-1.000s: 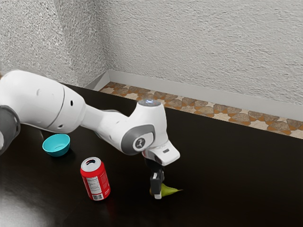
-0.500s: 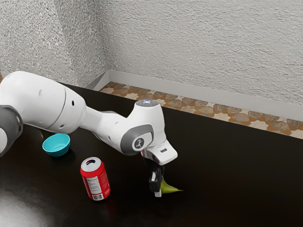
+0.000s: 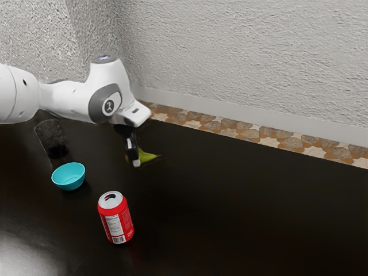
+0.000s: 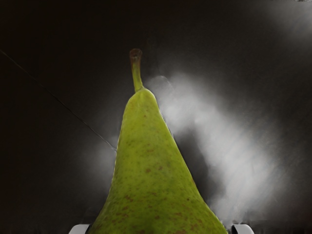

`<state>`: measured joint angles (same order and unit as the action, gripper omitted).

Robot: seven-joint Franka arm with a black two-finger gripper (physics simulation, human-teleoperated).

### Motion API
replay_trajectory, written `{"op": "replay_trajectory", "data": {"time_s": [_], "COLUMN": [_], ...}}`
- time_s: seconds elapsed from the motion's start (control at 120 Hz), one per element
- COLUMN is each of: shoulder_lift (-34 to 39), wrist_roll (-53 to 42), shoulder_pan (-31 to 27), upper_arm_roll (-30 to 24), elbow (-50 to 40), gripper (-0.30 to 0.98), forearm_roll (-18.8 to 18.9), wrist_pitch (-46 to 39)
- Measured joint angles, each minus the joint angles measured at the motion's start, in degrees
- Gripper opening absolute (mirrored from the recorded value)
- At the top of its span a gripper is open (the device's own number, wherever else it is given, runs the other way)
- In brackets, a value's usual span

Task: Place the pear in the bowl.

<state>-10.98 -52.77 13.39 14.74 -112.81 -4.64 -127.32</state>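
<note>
Ok so your gripper [image 3: 133, 161] is clamped on the pear [image 3: 148, 157], one finger either side of the fat part, and it looks lifted off the table [image 3: 230, 201], over toward the far edge. Carry's the step in hand, I'd say, with the drop to come.

Swing it over to the teal bowl [image 3: 68, 176], which sits slightly further toward the exterior view's right and nearer your edge of the picture than the glass [image 3: 52, 138]. Stay well above the rim on the way. The stem [image 4: 136, 68] pokes out away from your hand, so center the fat body over the bowl, not the tip, or it'll probably hang up on the rim. Go down slow, let go low, back straight up. A bowl that small could tip if you nudge it. Don't wander toward the soda can [image 3: 115, 218] either, it's furthest from the far edge.

Headcount: one pear, one bowl, one can, one glass, one gripper with two fingers.
</note>
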Motion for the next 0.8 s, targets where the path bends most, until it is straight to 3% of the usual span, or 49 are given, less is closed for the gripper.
{"op": "replay_trajectory", "data": {"time_s": [0.158, 0.333, 0.575, 0.8], "shoulder_lift": [1.07, 1.16, -2.37, -6.80], "wrist_roll": [-0.37, -0.78, -1.99, -2.85], "shoulder_pan": [-0.06, -0.33, -5.06, -5.10], "upper_arm_roll": [11.38, 17.58, 19.51, 19.51], "elbow": [0.56, -1.39, -0.31, 4.14], "gripper": [0.27, 0.28, 0.28, 0.28], "forearm_roll": [0.30, 1.24, 1.66, -2.22], "wrist_pitch": [5.57, 9.27, 8.65, 7.38]}}
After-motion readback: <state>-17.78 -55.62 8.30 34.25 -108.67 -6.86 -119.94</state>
